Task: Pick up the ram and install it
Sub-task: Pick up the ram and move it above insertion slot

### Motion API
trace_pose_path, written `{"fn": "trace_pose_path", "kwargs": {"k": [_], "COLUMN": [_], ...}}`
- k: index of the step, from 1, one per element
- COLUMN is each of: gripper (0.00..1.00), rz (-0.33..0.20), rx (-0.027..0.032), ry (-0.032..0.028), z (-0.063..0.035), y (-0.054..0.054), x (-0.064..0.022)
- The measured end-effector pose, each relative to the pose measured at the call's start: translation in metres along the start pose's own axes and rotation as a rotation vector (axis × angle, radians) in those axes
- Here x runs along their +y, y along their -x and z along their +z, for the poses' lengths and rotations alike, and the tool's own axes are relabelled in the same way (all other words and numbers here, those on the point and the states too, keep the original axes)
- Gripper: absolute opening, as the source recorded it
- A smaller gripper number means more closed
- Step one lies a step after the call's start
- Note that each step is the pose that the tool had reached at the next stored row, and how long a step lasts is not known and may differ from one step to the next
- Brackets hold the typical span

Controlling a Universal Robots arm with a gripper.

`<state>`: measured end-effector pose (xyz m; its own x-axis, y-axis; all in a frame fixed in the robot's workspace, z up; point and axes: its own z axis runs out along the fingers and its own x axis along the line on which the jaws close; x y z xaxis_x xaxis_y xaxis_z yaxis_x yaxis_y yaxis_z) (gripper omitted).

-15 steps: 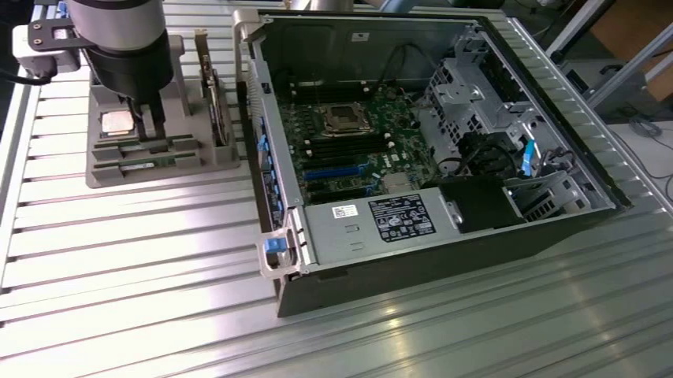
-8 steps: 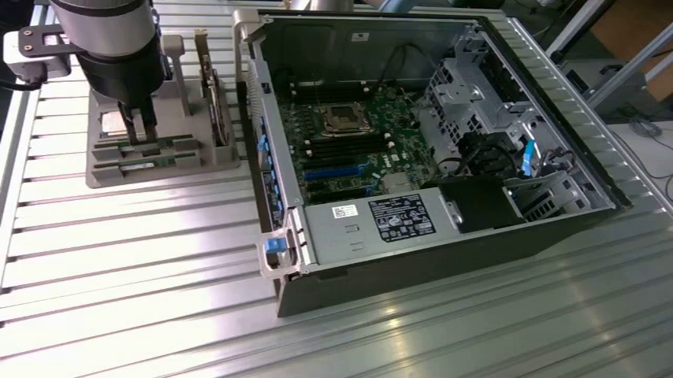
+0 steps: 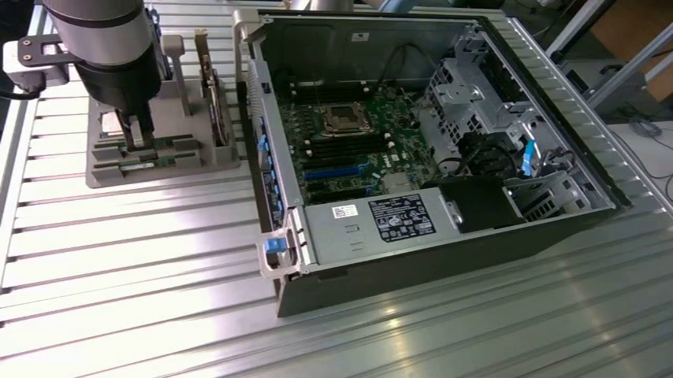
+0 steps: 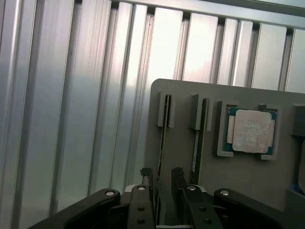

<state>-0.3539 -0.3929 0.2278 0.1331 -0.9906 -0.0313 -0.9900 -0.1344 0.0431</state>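
Ribbed table (image 3: 158,260) is shiny metal; grey holder (image 4: 248,181) seemingly matt plastic.

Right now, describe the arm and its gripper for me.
The arm is a thick silver-grey tube ending in a black collar, with a pale grey bracket mounted at its side. The gripper is black, with jointed links carrying shiny round pins and two slim dark fingers.

Thin ram stick (image 4: 165,125), standing on edge, slotted in grey holder (image 4: 248,183), twin stick (image 4: 202,133) just beside
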Motion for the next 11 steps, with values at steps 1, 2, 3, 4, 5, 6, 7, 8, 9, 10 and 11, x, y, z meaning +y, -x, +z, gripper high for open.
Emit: {"fn": "trace_pose_path", "kwargs": {"k": [1, 2, 3, 4, 5, 6, 7, 8, 9, 10, 11], "gripper": [0.30, 0.30, 0.30, 0.30, 0.30, 0.30, 0.30, 0.30, 0.30, 0.30, 0.30], "rz": [0.000, 0.000, 0.000, 0.000, 0.000, 0.000, 0.000, 0.000, 0.000, 0.000, 0.000], "rx": [-0.0001, 0.0000, 0.0000, 0.0000, 0.0000, -0.0001, 0.0000, 0.0000, -0.0001, 0.0000, 0.0000], "ry": [0.0000, 0.0001, 0.0001, 0.0002, 0.0000, 0.0000, 0.0000, 0.0000, 0.0000, 0.0000, 0.0000], "z": [0.0009, 0.0021, 0.0031, 0.0042, 0.0052, 0.0064, 0.0080, 0.0095, 0.0107, 0.0116, 0.0125], "y": [0.000, 0.000, 0.000, 0.000, 0.000, 0.000, 0.000, 0.000, 0.000, 0.000, 0.000], "x": [0.0002, 0.0006, 0.0009, 0.0013, 0.0016, 0.0020, 0.0027, 0.0033, 0.0037, 0.0041, 0.0045]}}
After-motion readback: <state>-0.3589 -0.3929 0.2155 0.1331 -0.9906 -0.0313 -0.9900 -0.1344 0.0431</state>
